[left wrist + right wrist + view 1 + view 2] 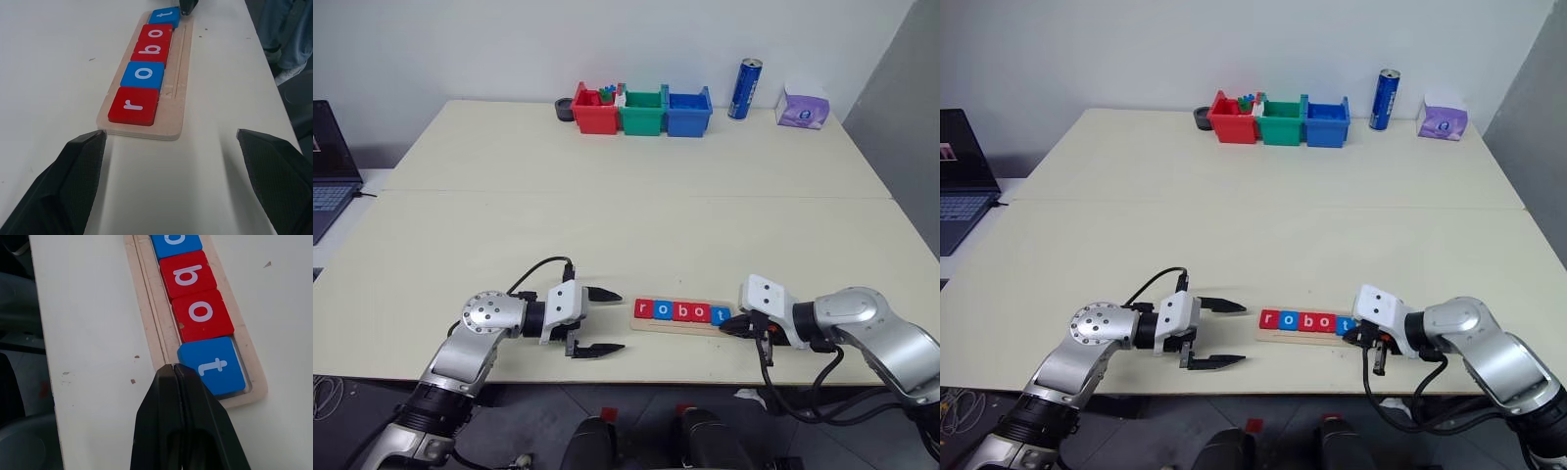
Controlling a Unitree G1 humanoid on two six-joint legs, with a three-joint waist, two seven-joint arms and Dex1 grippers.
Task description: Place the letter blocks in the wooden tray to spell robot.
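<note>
The wooden tray (677,326) lies near the table's front edge. It holds five letter blocks (682,311) in a row that reads r, o, b, o, t. In the left wrist view the red r (133,105) is the closest block and the blue t (164,16) the farthest. My left gripper (619,320) stands open just left of the tray's r end, with nothing between its fingers. At the tray's right end my right gripper (724,328) is shut and empty. Its tip (173,371) rests against the near corner of the blue t block (215,363).
Red (595,111), green (641,111) and blue (688,111) bins stand at the table's far edge. Beside them are a blue can (744,88) and a purple tissue pack (802,108). A laptop (331,166) sits at the far left. A person's legs (286,29) stand by the table's front edge.
</note>
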